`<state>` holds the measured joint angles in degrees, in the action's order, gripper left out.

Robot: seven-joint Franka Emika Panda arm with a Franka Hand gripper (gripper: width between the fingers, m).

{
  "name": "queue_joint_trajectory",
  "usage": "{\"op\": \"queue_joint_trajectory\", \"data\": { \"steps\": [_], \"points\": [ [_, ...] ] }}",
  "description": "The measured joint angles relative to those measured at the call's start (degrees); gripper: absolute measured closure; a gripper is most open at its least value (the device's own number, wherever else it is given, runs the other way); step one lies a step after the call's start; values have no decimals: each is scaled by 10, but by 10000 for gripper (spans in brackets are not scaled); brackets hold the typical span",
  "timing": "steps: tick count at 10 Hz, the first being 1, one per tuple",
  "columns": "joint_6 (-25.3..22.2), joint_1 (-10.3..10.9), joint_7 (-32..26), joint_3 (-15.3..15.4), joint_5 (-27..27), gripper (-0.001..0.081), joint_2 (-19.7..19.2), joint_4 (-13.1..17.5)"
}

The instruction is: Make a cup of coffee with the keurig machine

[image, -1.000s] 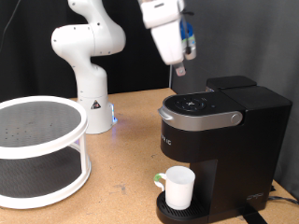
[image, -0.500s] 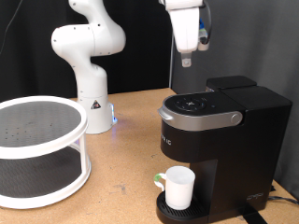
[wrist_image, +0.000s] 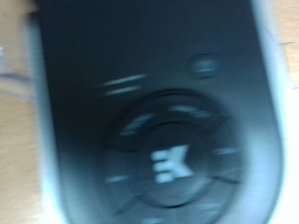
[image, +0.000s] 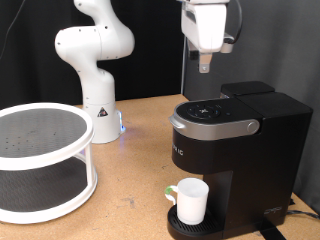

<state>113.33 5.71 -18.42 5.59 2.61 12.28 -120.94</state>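
The black keurig machine (image: 235, 150) stands at the exterior view's right with its silver-grey lid handle down. The white cup (image: 190, 200) sits on the round drip tray under the spout. My gripper (image: 205, 68) hangs in the air above the machine's top, a clear gap over the buttons; its fingers are wide open with nothing between them. The wrist view is blurred and filled by the machine's top (wrist_image: 159, 112) with its round button ring (wrist_image: 168, 168); no fingers show there.
A white two-tier round rack (image: 40, 160) stands at the exterior view's left. The white robot base (image: 95, 70) is behind it on the wooden table (image: 130, 190). A small green patch is on the cup's handle.
The gripper has moved up, from just above the lid to higher over the machine. The cup and the machine have not moved.
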Motion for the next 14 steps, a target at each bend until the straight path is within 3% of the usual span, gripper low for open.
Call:
{"op": "queue_joint_trajectory", "data": {
  "steps": [2, 8, 11, 13, 14],
  "points": [
    [44, 0, 15, 1, -10, 6, -16, 5],
    [47, 0, 12, 1, -6, 6, -30, 13],
    [49, 0, 13, 1, -12, 6, -36, 6],
    [76, 0, 24, 1, -18, 6, -40, -7],
    [96, 0, 29, 1, -19, 103, -42, -16]
  ]
}}
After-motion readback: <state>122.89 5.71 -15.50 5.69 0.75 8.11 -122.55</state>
